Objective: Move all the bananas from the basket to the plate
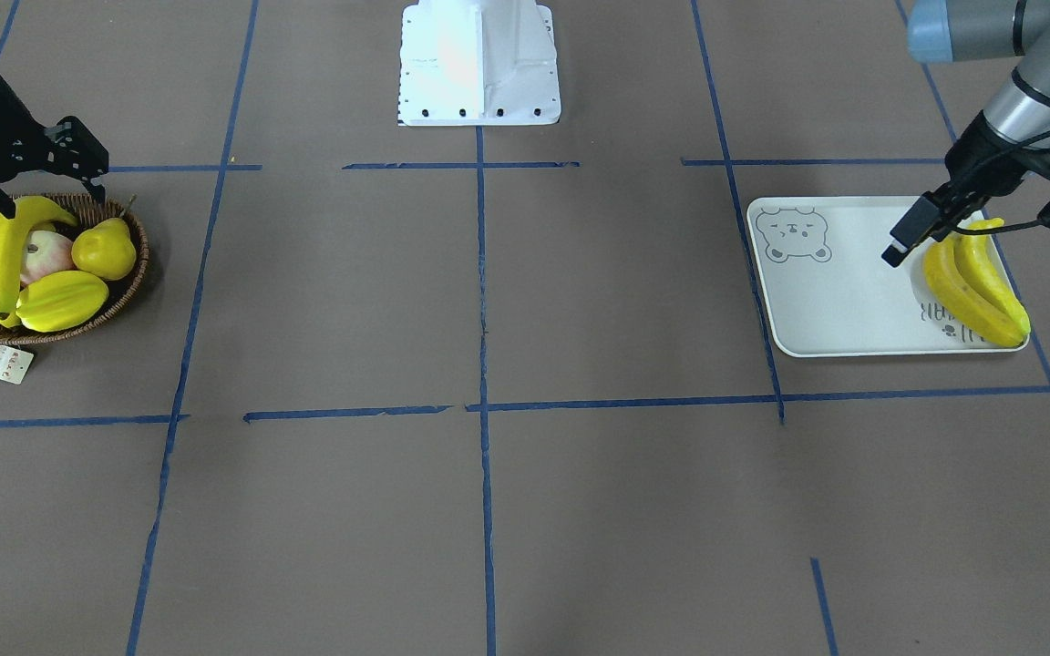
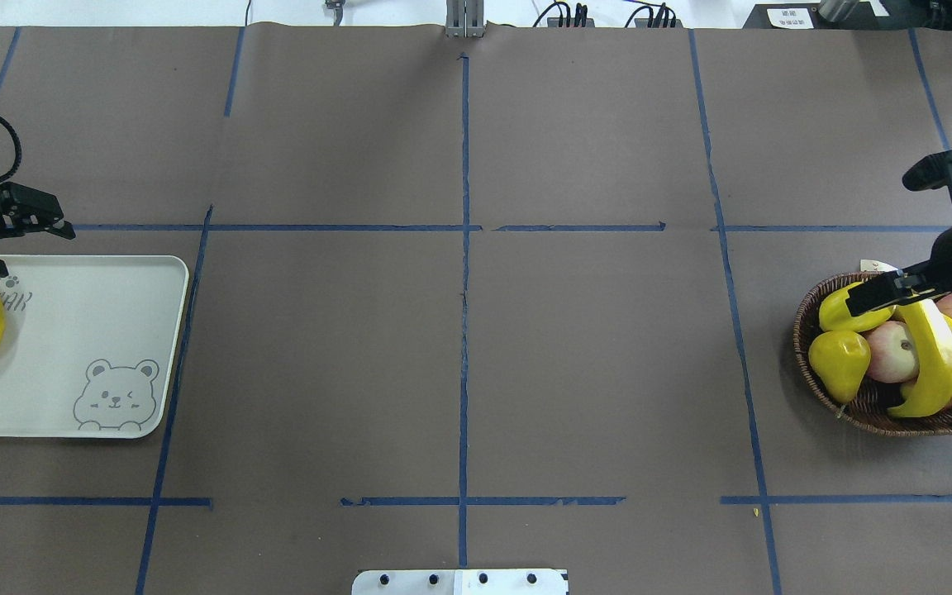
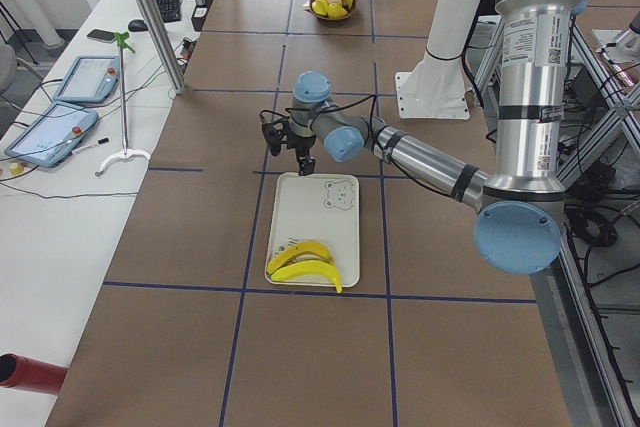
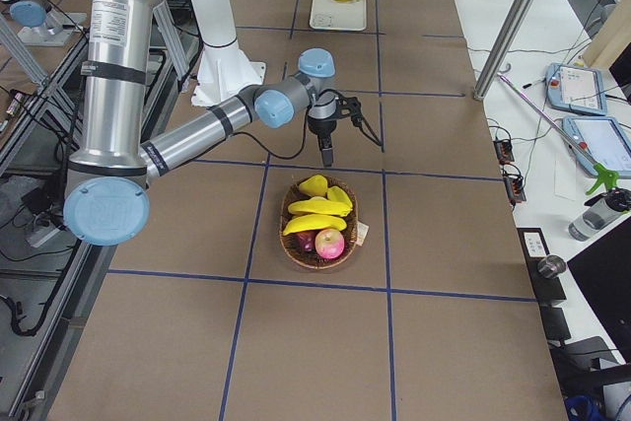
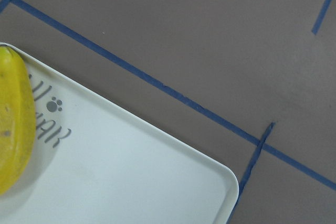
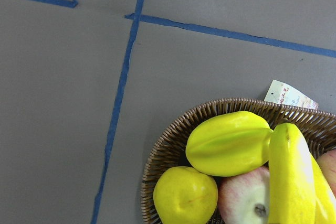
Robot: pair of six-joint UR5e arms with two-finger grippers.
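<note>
The brown paper-covered surface (image 1: 580, 301), divided by blue tape lines, carries all items; the robot's white mounting base (image 1: 479, 64) stands at its robot-side edge. The pale grey-white rectangular plate with a bear-face drawing (image 1: 835, 301) lies flat on the robot's left side. The shallow oval dark-brown woven wicker basket (image 2: 866, 406) sits well apart from it on the robot's right side. Two long, curved glossy yellow bananas (image 1: 976, 292) lie side by side, touching, on the lettered end of the plate. Two further yellow bananas (image 2: 935, 355) remain in the basket, resting across the other fruit. The right claw (image 1: 51, 200) hangs over the basket's robot-side rim, jaws spread wide and holding nothing. The left claw (image 2: 36, 252) hovers over the lettered end of the plate, close to the bananas there, jaws likewise apart and empty. Also in the basket: a ridged yellow starfruit (image 1: 60, 301), a round yellow pear (image 1: 104, 251) and two pink-red apples (image 1: 42, 255). A small paper tag (image 1: 2, 363) lies on the surface just beside the basket.
</note>
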